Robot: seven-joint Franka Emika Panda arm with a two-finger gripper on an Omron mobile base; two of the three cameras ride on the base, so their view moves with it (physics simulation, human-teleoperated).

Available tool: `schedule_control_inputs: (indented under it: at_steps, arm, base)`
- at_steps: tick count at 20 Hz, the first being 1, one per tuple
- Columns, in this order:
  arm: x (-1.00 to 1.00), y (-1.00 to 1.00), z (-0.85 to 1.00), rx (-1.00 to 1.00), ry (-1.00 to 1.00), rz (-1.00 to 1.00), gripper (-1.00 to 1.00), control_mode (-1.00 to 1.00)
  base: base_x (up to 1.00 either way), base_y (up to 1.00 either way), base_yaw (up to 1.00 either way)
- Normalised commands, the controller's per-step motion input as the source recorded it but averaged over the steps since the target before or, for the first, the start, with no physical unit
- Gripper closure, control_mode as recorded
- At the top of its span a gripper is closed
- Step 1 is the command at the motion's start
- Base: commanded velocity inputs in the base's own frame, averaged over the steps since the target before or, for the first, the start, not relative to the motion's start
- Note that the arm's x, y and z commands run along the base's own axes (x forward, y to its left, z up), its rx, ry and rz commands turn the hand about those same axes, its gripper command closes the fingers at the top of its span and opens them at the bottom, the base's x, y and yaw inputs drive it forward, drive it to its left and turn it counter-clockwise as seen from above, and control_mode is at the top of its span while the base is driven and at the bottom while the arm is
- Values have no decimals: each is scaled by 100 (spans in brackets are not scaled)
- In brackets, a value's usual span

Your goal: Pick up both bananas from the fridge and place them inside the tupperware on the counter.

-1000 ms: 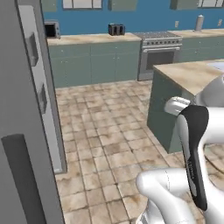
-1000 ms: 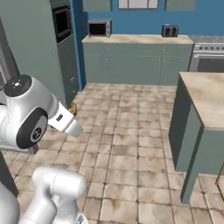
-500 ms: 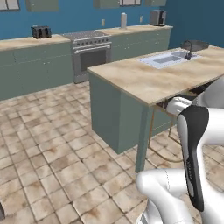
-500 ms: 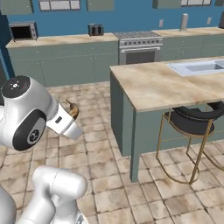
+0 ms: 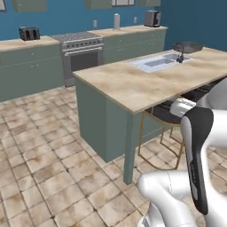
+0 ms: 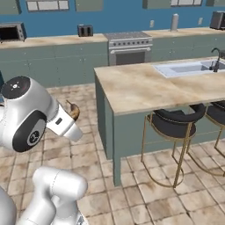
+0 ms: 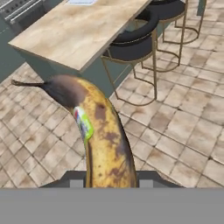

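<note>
A banana (image 7: 104, 135), yellow-orange with dark brown patches and a small sticker, rises between my gripper (image 7: 109, 180) fingertips, which are shut on it. From the right base view its brown end (image 6: 73, 110) sticks out past my white hand, level with the counter's near end and to the left of it. The counter (image 5: 146, 84) is a beige marbled island on a grey-green base, ahead and to the right. A shallow dark grey tupperware (image 5: 191, 46) rests at its far end, beyond the faucet.
A pale inset sink (image 6: 184, 68) with a faucet (image 5: 179, 52) sits in the island. Black stools with gold legs (image 6: 176, 121) stand under its overhang. A stove (image 5: 82, 55), toaster and cabinets line the back wall. Tiled floor lies open on the left.
The whole picture has swung from the fridge side and back wall round to the island counter, so the base has turned. The banana stays held in my shut gripper.
</note>
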Motion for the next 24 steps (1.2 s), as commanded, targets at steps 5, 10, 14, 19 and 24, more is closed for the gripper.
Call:
schedule_control_inputs:
  at_steps: [5, 10, 14, 19, 24]
  arm:
    - [0, 0, 0, 0, 0, 0, 100, 100]
    - [0, 0, 0, 0, 0, 0, 100, 100]
    - [0, 0, 0, 0, 0, 0, 100, 100]
    - [0, 0, 0, 0, 0, 0, 100, 100]
    - [0, 0, 0, 0, 0, 0, 100, 100]
  base:
    - [76, -14, -6]
    - [97, 38, -14]
    - [93, 65, -3]
    - [86, 89, -8]
    - [82, 99, -17]
